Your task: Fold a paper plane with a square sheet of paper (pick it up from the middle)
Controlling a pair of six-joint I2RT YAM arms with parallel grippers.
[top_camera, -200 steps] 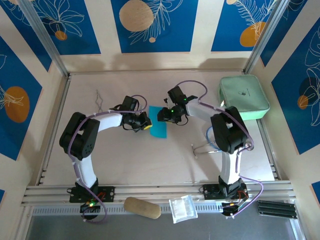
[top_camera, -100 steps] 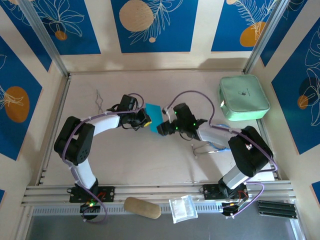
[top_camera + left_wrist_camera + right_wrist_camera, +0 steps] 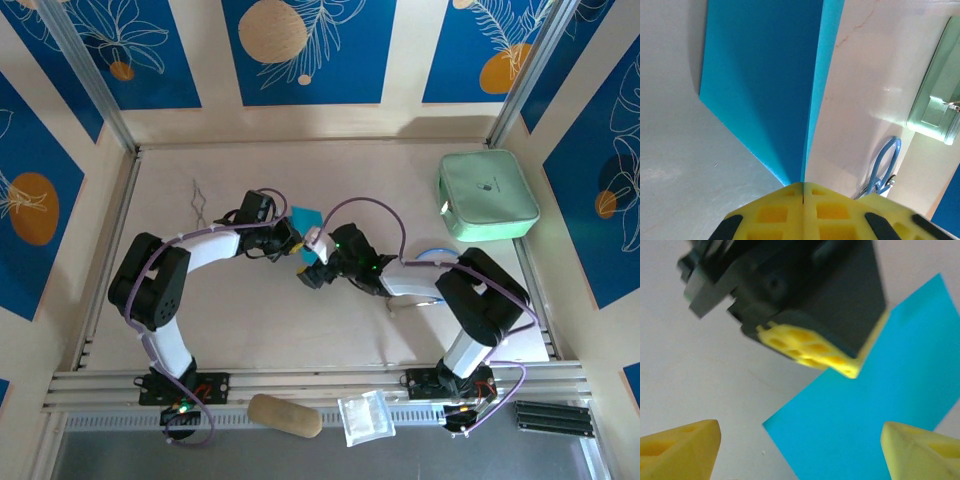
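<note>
Nearest us the right hand stands wide apart, nothing in it, facing the teal square sheet of paper, which the left hand just beyond clamps tight by one edge, mid bench, mint-green pouch far off right.

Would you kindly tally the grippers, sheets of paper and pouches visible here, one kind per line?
Grippers: 2 (left gripper, right gripper)
Sheets of paper: 1 (the teal-blue square sheet of paper)
Pouches: 1 (mint-green pouch)
Total: 4
</note>
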